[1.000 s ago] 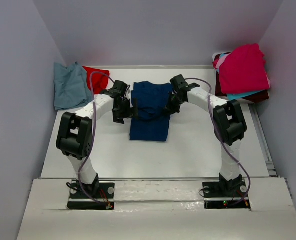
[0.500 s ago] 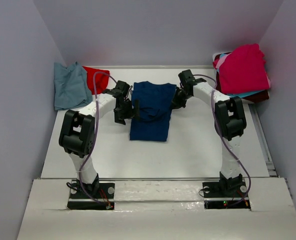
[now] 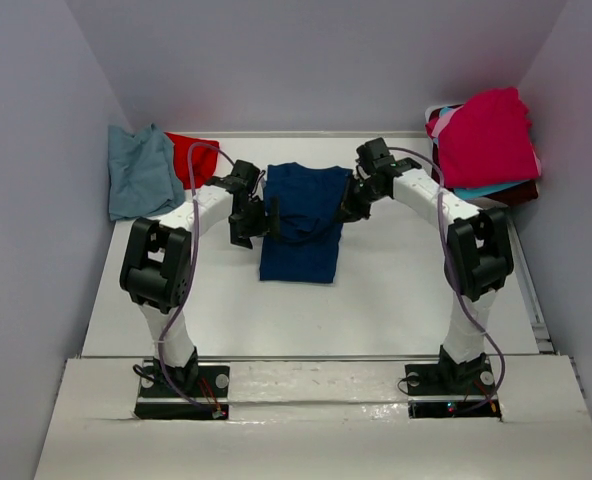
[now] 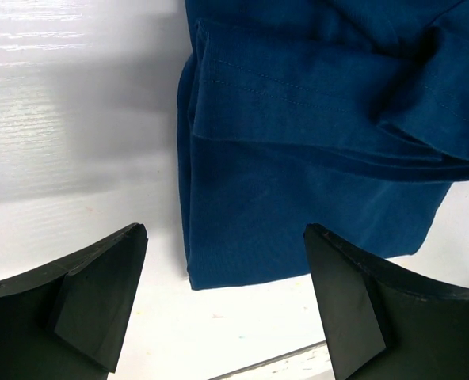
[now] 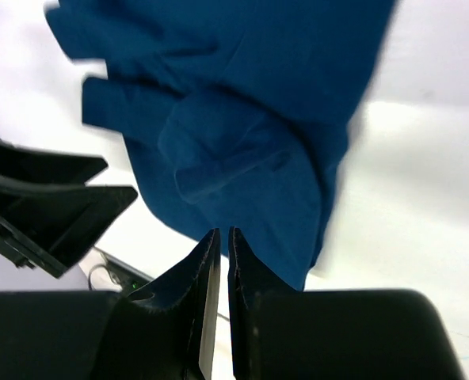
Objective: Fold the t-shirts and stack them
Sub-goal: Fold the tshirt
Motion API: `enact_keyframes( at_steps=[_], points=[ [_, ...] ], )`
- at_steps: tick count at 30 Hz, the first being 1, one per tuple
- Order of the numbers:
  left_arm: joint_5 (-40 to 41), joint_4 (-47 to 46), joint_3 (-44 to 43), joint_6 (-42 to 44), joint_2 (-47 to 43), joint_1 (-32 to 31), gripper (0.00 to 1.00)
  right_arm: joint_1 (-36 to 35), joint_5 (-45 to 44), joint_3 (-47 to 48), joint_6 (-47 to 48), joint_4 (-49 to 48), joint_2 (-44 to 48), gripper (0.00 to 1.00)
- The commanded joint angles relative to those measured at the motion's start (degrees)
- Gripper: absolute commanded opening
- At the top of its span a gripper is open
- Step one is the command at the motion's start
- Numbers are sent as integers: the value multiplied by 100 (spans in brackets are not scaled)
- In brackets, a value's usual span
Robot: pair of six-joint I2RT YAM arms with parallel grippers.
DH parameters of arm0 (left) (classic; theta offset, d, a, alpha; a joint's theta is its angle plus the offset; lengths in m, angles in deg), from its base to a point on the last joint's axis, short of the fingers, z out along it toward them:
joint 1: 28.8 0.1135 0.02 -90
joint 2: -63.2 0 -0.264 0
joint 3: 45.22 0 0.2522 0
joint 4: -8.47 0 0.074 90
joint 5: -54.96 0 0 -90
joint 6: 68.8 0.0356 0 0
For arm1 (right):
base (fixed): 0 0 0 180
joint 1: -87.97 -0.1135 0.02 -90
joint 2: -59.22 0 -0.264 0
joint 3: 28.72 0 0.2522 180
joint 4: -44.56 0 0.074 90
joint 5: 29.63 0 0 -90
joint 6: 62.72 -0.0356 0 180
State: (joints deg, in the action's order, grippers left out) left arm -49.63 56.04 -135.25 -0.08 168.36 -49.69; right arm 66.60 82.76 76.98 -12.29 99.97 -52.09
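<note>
T-shirts: lying in three places on the white table [image 3: 396, 300].
Right pile: stacked at the far right corner, with a magenta tee [image 3: 488, 135] on top; a turquoise tee [image 3: 481, 189] and a maroon tee [image 3: 521, 193] show only as edges beneath it.
Navy t-shirt [image 3: 298, 240]: at table centre between the two arms, folded into a tall narrow rectangle with layered hems along its left side.
Blue-grey tee [image 3: 141, 172]: crumpled at the far left corner.
Red tee [image 3: 192, 154]: just beside the blue-grey one, partly tucked under it.
Left gripper [image 4: 224, 237]: fingers spread wide and holding nothing, at the navy t-shirt's left edge.
Right gripper [image 5: 220, 231]: fingers nearly pressed together, with only a thin slit between them and no cloth visible in it, at the navy t-shirt's upper right edge.
</note>
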Motion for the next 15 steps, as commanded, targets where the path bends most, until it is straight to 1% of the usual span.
enact_keyframes(
  at_steps=[1,6,15],
  points=[
    [-70,56,-248,36,39,-12,93,-377,380,-299,-15,-165,57,15],
    [-79,91,-309,45,74,-12,93,-684,538,-449,-130,-473,-189,15],
    [-114,100,-354,36,136,-12,93,-799,652,-203,-182,-684,-681,14]
  ],
)
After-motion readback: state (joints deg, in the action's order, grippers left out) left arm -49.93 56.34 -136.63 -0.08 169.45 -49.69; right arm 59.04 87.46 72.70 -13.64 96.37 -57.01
